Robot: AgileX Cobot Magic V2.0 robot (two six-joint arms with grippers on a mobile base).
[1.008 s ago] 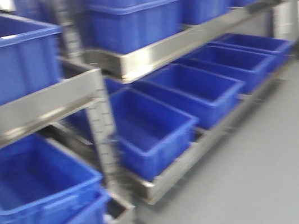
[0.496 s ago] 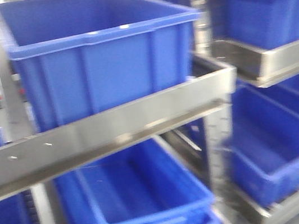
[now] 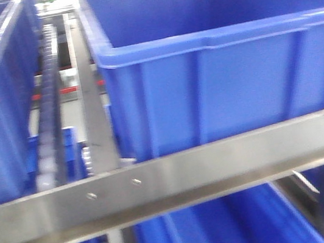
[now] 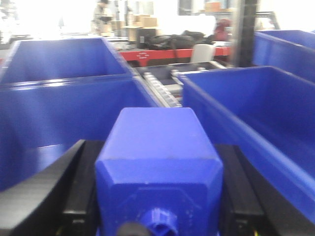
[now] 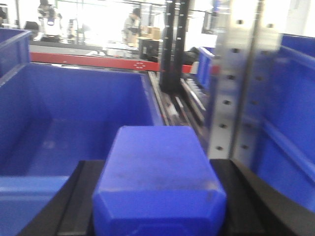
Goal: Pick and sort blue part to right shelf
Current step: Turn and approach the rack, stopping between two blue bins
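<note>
A blue bin (image 3: 218, 88) sits on the steel shelf rail (image 3: 218, 165) at 1 o'clock ahead. The left gripper (image 4: 157, 189) clamps the blue part (image 4: 157, 152); the right gripper (image 5: 157, 196) clamps a second blue block (image 5: 157, 172). Likely the carrying step; next, centre the part over a right-shelf bin.

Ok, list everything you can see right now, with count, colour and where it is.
Bins: at least four, blue, on upper and lower shelf levels.
Shelf rail: one, steel, across the front of the bins.
Roller track: one, dark, between the two upper bins.
Upright post: one, steel, perforated, right of a bin.
Left blue block: one, deep blue, held.
Right blue block: one, deep blue, held.
Left gripper: black, shut on its block.
Right gripper: black, shut on its block.
</note>
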